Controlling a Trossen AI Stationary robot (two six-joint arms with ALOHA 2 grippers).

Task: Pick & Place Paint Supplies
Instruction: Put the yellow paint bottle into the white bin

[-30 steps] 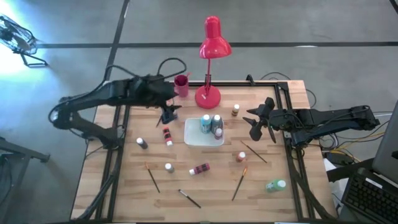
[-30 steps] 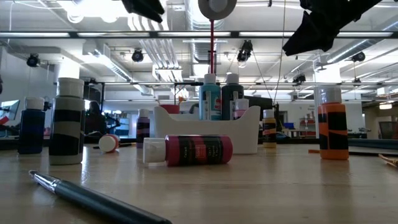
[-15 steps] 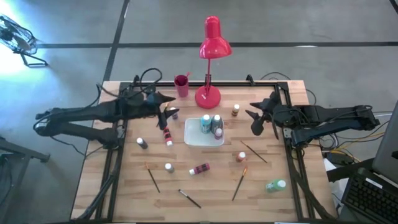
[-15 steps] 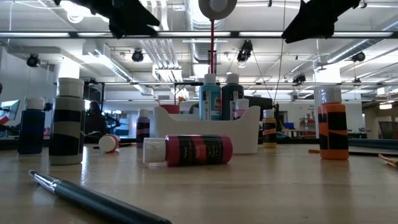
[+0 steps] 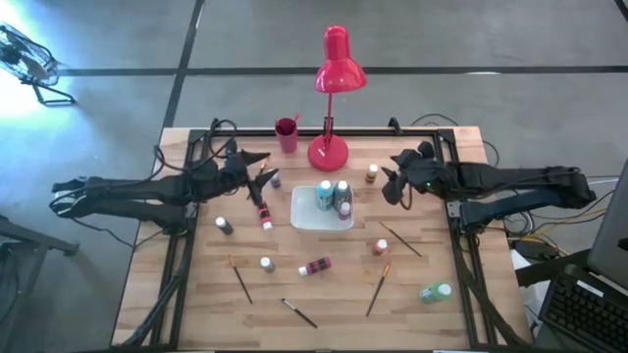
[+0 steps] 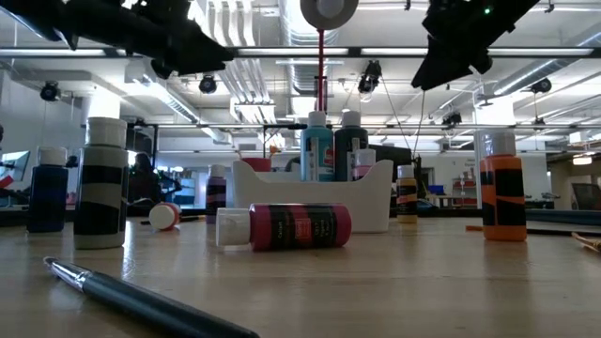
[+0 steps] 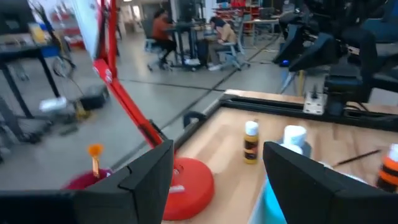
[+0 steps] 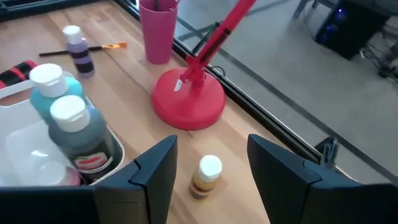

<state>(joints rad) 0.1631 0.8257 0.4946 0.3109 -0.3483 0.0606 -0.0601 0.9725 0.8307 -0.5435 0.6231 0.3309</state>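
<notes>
My left gripper (image 5: 261, 182) is open above the table between the red cup and a lying red bottle (image 5: 263, 214); a small purple bottle (image 8: 78, 51) stands close by it. My right gripper (image 5: 392, 182) is open, just right of a brown bottle (image 5: 372, 174), which shows between its fingers (image 8: 207, 176) in the right wrist view. Teal (image 5: 324, 194) and dark (image 5: 342, 191) bottles stand in the white tray (image 5: 304, 221). More bottles (image 5: 316, 266) and brushes (image 5: 378, 287) lie scattered on the near half.
The red desk lamp stands on its base (image 5: 328, 152) at the far edge, with the red cup (image 5: 287, 134) to its left holding a brush. An orange bottle (image 5: 381, 247), a green lying bottle (image 5: 435, 291) and a dark pen-like brush (image 6: 150, 302) sit nearer.
My left arm has stretched out low and drawn back toward the table's left, and its gripper has come down near the purple bottle. My right gripper has moved left and toward the far edge, closer to the brown bottle. No bottle or brush has moved.
</notes>
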